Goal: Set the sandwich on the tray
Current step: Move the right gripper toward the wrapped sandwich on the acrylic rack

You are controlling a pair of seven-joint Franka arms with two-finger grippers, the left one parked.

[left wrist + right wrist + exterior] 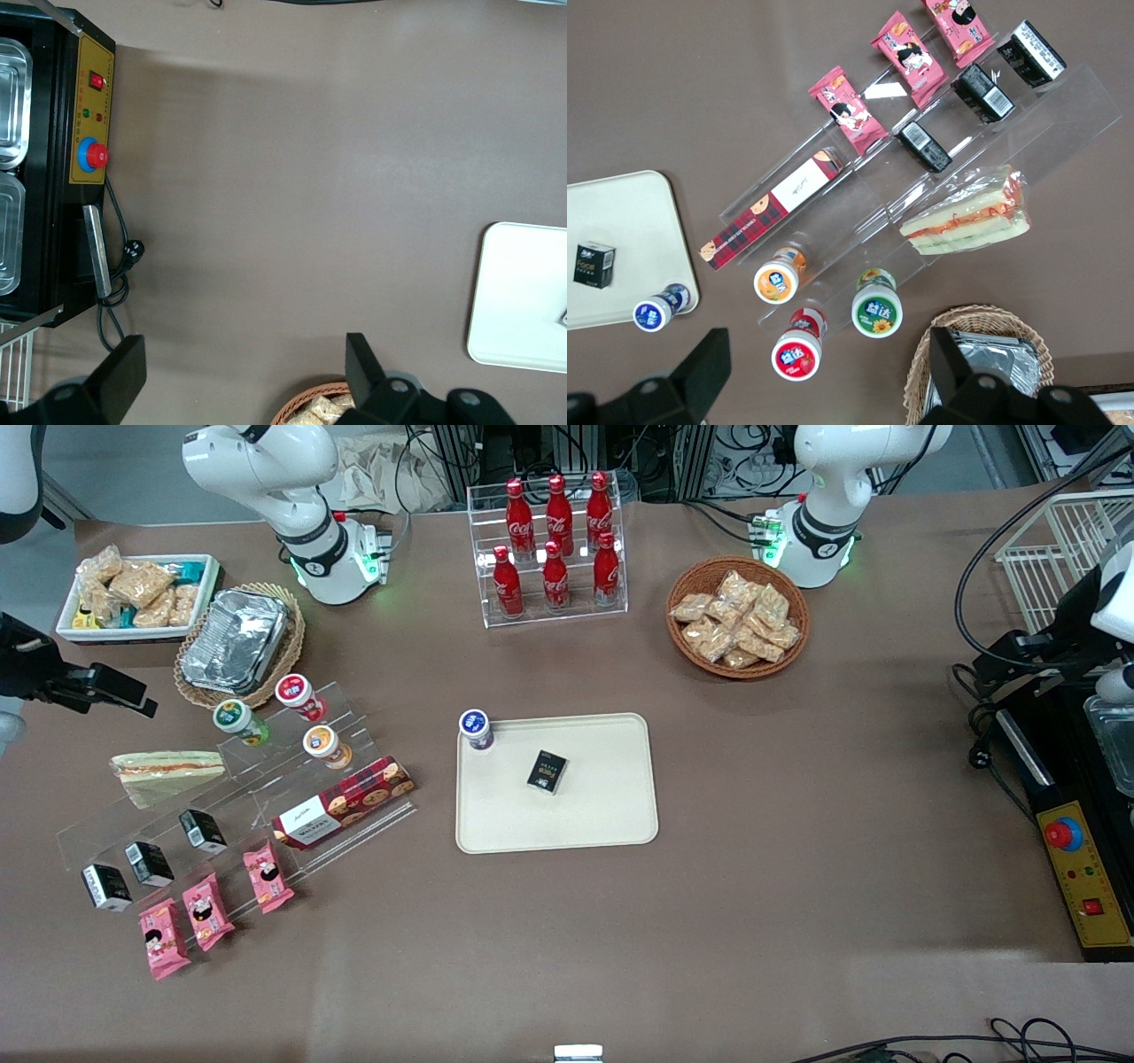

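The sandwich point(166, 772) lies at the left of the front frame, on the top step of a clear acrylic riser point(266, 797) (a display spot, so it sits raised and easy to reach from above). Its long axis runs across the frame, filling stripe uppermost. The tray point(611, 828) waits at centre, already carrying a small black box point(547, 771). The claw point(826, 372) hangs released, high over the riser, holding nothing.

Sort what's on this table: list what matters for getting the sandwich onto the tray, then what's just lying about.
For the job:
sandwich on the acrylic step rack
tray
gripper, open, above the table near the sandwich

Lying about:
cola bottles
cookie box
foil container
snack basket
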